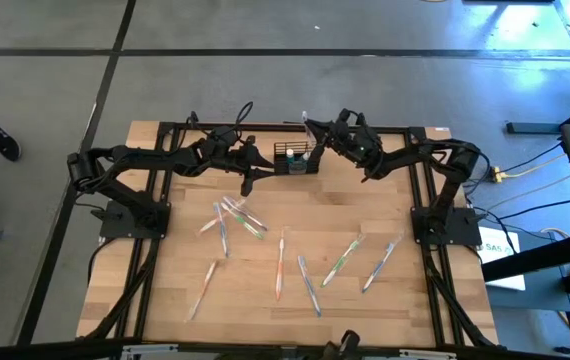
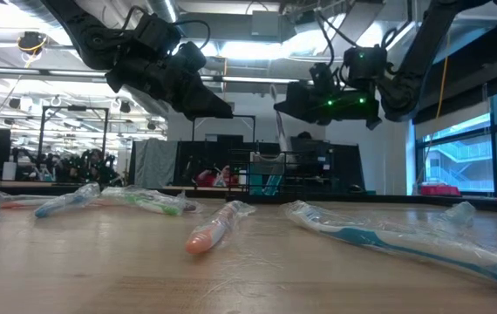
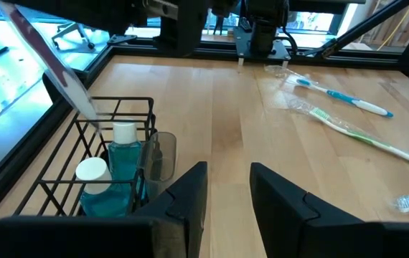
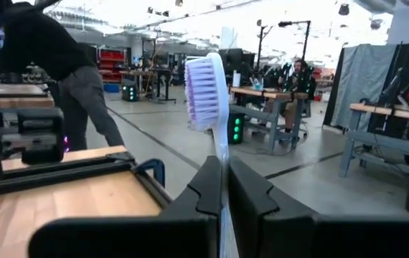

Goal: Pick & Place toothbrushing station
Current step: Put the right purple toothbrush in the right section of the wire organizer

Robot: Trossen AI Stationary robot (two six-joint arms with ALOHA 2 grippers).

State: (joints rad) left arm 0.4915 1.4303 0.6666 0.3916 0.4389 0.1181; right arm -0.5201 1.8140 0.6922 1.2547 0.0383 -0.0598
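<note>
The toothbrushing station point(image 1: 296, 160), a small black wire caddy, stands at the far middle of the table. In the left wrist view point(image 3: 111, 165) it holds teal bottles with white caps. My left gripper point(image 1: 260, 168) hovers just left of the caddy, and its fingers point(image 3: 229, 193) are open and empty. My right gripper point(image 1: 317, 135) hovers above the caddy's far right side. It is shut on a white toothbrush point(image 4: 208, 86) with purple bristles. A pale strip point(image 3: 54, 64) slants up from the caddy; I cannot tell whether it is this brush. My right gripper pinches the toothbrush's handle point(image 4: 222, 168) between its two fingers. The bristled head point(image 4: 203, 79) sticks out beyond the fingertips. The fingers lie across the handle. More of the handle shows between the fingers.
Several wrapped toothbrushes point(image 1: 280, 262) lie scattered over the near half of the wooden table point(image 1: 165, 300); some show in the low view point(image 2: 214, 228). Black frame rails point(image 1: 420, 200) run along both sides. A person point(image 4: 61, 64) stands in the room beyond the table.
</note>
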